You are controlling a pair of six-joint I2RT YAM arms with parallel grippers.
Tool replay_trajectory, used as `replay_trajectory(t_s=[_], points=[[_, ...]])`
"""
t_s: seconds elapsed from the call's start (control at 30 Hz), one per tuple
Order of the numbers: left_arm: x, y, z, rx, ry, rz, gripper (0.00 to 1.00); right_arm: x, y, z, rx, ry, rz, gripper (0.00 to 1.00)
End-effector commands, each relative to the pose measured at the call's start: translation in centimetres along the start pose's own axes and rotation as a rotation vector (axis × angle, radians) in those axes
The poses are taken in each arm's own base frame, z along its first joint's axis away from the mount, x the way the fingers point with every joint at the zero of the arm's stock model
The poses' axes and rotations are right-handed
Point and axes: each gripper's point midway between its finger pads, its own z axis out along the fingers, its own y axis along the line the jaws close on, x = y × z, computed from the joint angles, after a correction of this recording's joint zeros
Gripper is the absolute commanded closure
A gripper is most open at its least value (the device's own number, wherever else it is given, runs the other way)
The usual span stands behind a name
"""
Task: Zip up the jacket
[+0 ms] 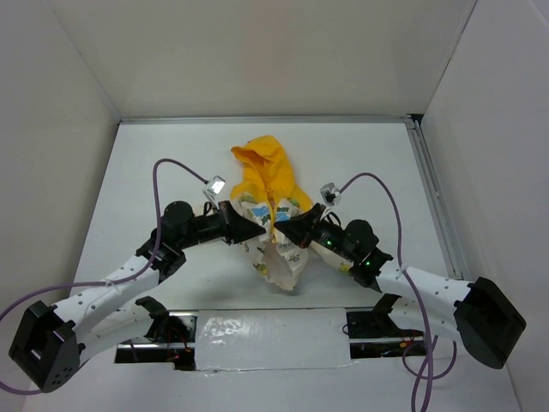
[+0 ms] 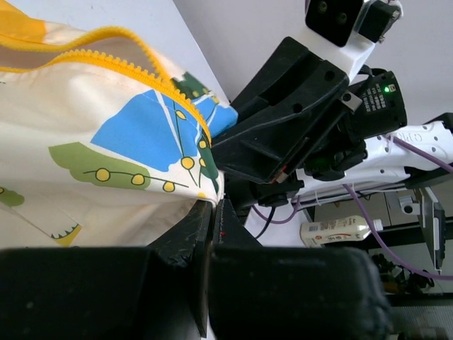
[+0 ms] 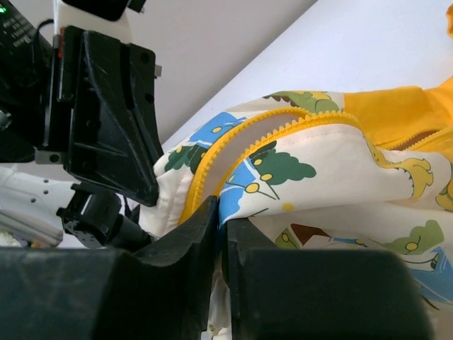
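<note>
Jacket (image 1: 270,184) at surface (image 1: 171,154) centre, zip teeth (image 3: 311,122) apart: zipping not yet done. Left hand (image 2: 214,207) clamps its front edge; right hand (image 3: 221,207) also grips the jacket

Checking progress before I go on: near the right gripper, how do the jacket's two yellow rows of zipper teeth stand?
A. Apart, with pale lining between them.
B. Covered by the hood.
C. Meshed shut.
A: in the right wrist view the jacket shows its two rows of zipper teeth spread apart, with pale lining between them.
</note>
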Motion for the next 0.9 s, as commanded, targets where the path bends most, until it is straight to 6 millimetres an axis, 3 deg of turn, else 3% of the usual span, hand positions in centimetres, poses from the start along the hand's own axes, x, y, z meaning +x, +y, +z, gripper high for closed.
replay_trajectory(t_s=[0.0, 0.17, 0.23, 0.3, 0.43, 0.6, 0.67, 0.7, 0.73, 0.77, 0.83, 0.87], points=[[-0.2, -2.5, -0.5, 0.094, 0.008, 0.022, 1.00, -1.2, 2.3, 0.9, -0.079, -0.013, -0.042, 0.81], [0.3, -2.1, -0.3, 0.092, 0.029, -0.012, 1.00, -1.1, 3.8, 1.1, -0.116, -0.011, -0.025, 0.67], [0.4, -1.9, -0.2, 0.088, 0.032, -0.020, 1.00, -1.0, 4.1, 1.2, -0.121, -0.004, -0.019, 0.67], [0.5, -1.7, -0.2, 0.077, 0.033, -0.033, 1.00, -1.1, 4.7, 1.2, -0.136, -0.011, -0.002, 0.71], [0.5, -1.0, -0.3, 0.043, 0.016, -0.055, 1.00, -1.2, 4.4, 0.9, -0.113, -0.028, 0.041, 1.00], [0.1, -0.3, -1.0, -0.014, -0.043, -0.057, 1.00, -1.3, 3.6, 0.3, -0.072, -0.063, 0.074, 1.00], [-0.1, 0.3, -1.3, -0.052, -0.062, -0.053, 1.00, -1.5, 1.8, 0.1, 0.027, -0.095, 0.079, 1.00], [-0.2, 0.7, -1.3, -0.073, -0.069, -0.049, 1.00, -0.3, 0.0, -0.1, 0.117, -0.039, 0.076, 1.00], [-0.1, 1.3, -1.4, -0.103, -0.070, -0.034, 1.00, -0.9, -0.7, 0.3, 0.179, -0.026, 0.047, 1.00], [0.6, 2.6, -1.5, -0.166, -0.047, -0.057, 1.00, 1.3, -3.7, -0.7, 0.349, 0.077, 0.040, 1.00], [1.5, 5.4, -1.5, -0.278, -0.024, -0.101, 1.00, 3.6, -6.9, -1.6, 0.536, 0.208, 0.027, 1.00], [2.2, 6.2, -1.5, -0.298, -0.008, -0.113, 1.00, 3.7, -7.2, -1.9, 0.572, 0.219, 0.042, 1.00]])
